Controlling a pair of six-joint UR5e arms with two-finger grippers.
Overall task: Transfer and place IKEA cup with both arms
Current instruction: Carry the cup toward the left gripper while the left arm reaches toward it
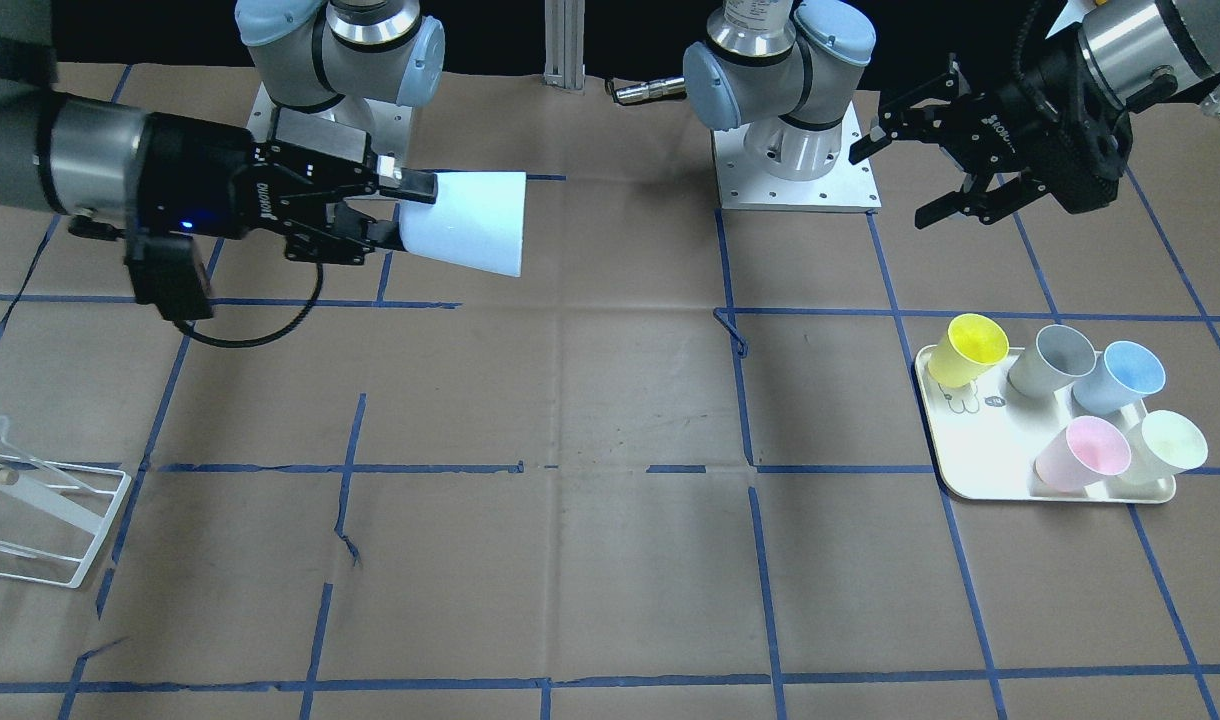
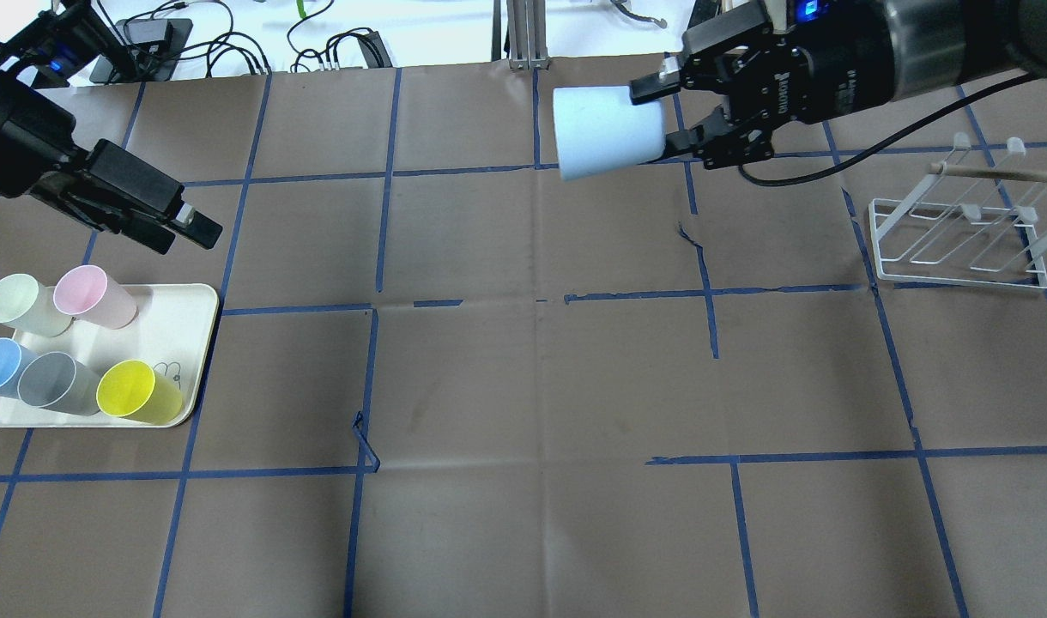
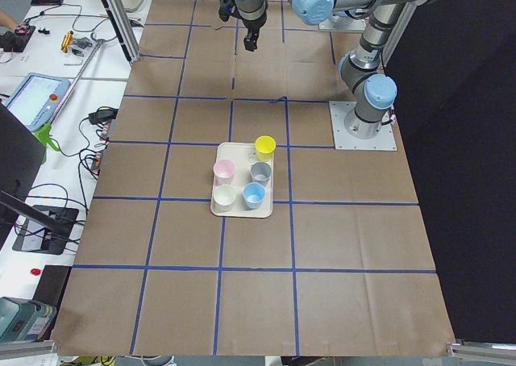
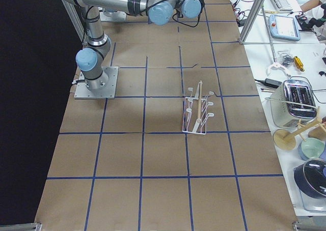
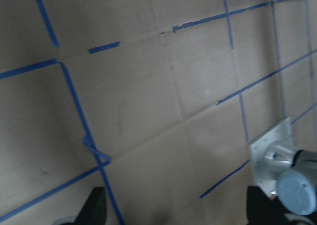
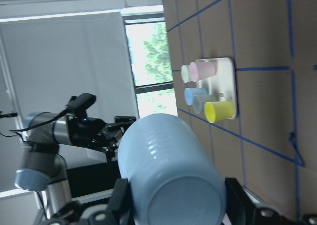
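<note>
The IKEA cup [image 1: 470, 222] is a light-blue tumbler held on its side above the table, its wide rim pointing toward the left arm. My right gripper [image 1: 400, 210] is shut on its narrow base end. The pair also shows in the overhead view, cup [image 2: 605, 133] and right gripper [image 2: 665, 116]. The right wrist view shows the cup [image 6: 168, 175] close up between the fingers. My left gripper [image 1: 890, 185] is open and empty, held in the air well apart from the cup, above and behind the tray. It also shows in the overhead view [image 2: 189, 225].
A cream tray [image 1: 980, 470] holds several cups: yellow [image 1: 970, 345], grey [image 1: 1055, 358], a twin light-blue [image 1: 1125, 375], pink [image 1: 1085, 452] and pale green [image 1: 1170, 445]. A white wire rack [image 1: 40, 500] stands at the table's other end, on the right arm's side. Blue tape lines cross the brown paper.
</note>
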